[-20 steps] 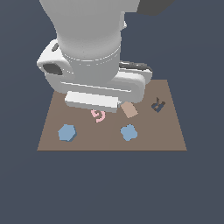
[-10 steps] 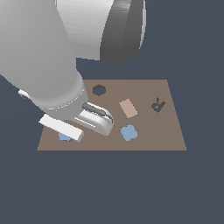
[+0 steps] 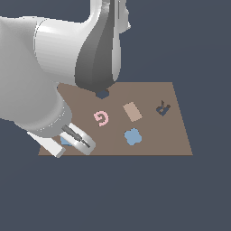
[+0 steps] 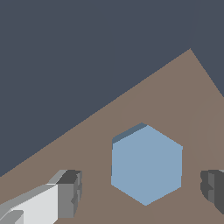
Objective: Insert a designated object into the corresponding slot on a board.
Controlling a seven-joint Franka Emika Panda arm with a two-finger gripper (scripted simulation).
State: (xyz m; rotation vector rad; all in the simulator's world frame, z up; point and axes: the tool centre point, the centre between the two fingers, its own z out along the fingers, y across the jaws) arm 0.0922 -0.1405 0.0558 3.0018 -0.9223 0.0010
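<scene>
The light-blue hexagon piece [image 4: 146, 164] lies flat on the brown board [image 3: 158, 135], near its front corner at the exterior view's left. Only a sliver of the piece [image 3: 66, 141] shows there, between the fingers. My gripper [image 4: 142, 189] is open and straddles the piece, one finger [image 4: 70, 192] on each side, neither touching it. In the exterior view the gripper [image 3: 72, 143] sits low over that corner. The dark navy hexagon slot [image 3: 103, 94] is at the board's far side, partly hidden by my arm.
On the board lie a pink G [image 3: 102, 118], a tan rectangle [image 3: 132, 111] and a light-blue flower-like piece [image 3: 133, 136]. A dark R-shaped cut-out [image 3: 163, 108] is towards the exterior view's right. My bulky arm [image 3: 54, 67] hangs over the board's left part.
My arm has swung across to the exterior view's left and lowered. The gripper has come down around the hexagon piece. The pink G is uncovered again.
</scene>
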